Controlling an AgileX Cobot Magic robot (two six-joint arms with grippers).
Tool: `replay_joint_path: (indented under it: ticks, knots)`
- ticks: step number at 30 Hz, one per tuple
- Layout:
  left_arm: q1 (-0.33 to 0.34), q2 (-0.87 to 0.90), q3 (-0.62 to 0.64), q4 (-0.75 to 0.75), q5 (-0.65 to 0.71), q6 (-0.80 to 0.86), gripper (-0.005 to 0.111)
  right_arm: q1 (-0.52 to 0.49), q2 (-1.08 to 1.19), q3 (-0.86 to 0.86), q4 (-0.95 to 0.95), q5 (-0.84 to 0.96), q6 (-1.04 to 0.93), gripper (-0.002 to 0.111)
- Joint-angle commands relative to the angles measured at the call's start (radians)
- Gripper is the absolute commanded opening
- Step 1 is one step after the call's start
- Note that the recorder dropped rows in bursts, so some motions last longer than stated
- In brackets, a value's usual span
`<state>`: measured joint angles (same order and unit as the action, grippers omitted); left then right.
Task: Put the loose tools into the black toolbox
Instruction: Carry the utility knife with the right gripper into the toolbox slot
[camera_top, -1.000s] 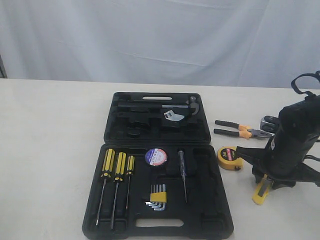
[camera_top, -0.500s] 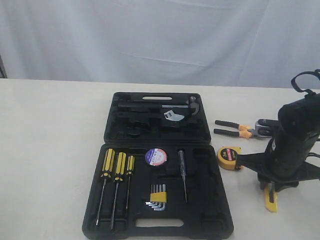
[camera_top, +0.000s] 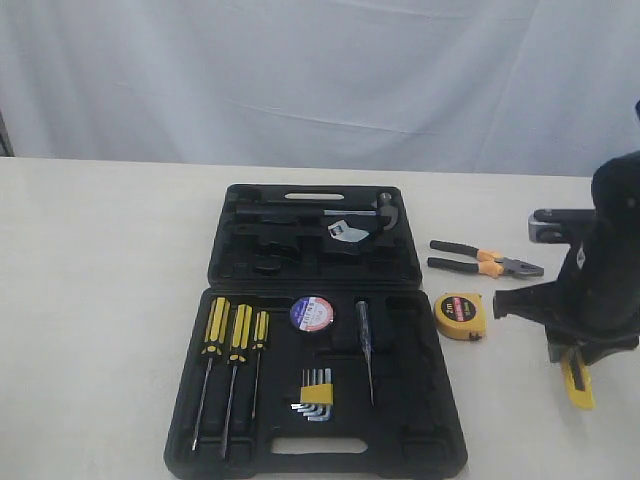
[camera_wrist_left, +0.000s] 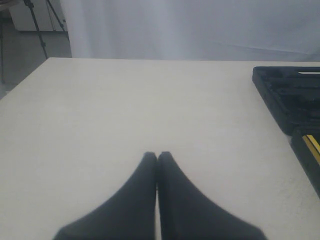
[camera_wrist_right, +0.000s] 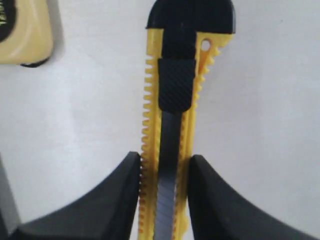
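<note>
Now your R gripper (camera_wrist_right: 164, 167) pinches the yellow-black utility knife (camera_wrist_right: 176, 90) by its sides, low over the table (camera_top: 100, 300), well right of the black toolbox (camera_top: 430, 445). Next, prob.: lift, carry left to a free slot. L gripper (camera_wrist_left: 157, 161) closed, holding nothing.

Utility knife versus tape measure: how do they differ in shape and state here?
The utility knife is long and slim; the tape measure is squat and boxy. The right gripper is shut on the utility knife; the tape measure lies untouched on the table. The tape measure sits beside the black toolbox; the utility knife is farther off. Both are yellow and black, outside the toolbox.
</note>
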<state>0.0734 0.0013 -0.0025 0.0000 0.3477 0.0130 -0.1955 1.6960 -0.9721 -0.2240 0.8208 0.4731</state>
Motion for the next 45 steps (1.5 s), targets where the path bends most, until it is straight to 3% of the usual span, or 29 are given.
replay_joint_path:
  ticks: [1,14,37,39,43,45]
  knots:
    - [-0.005,-0.001,0.003,0.0,-0.005,-0.006,0.0,0.069,-0.037,-0.107,0.05,0.11,-0.07,0.0]
    - [-0.005,-0.001,0.003,0.0,-0.005,-0.006,0.0,0.283,0.14,-0.327,0.174,0.127,-0.049,0.0]
    - [-0.005,-0.001,0.003,0.0,-0.005,-0.006,0.0,0.292,0.331,-0.329,0.224,0.065,-0.096,0.001]
    - [-0.005,-0.001,0.003,0.0,-0.005,-0.006,0.0,0.292,0.331,-0.329,0.224,0.054,-0.096,0.01]
    - [-0.005,-0.001,0.003,0.0,-0.005,-0.006,0.0,0.292,0.331,-0.329,0.224,0.056,-0.096,0.049]
    - [-0.005,-0.001,0.003,0.0,-0.005,-0.006,0.0,0.292,0.331,-0.329,0.224,0.061,-0.093,0.054]
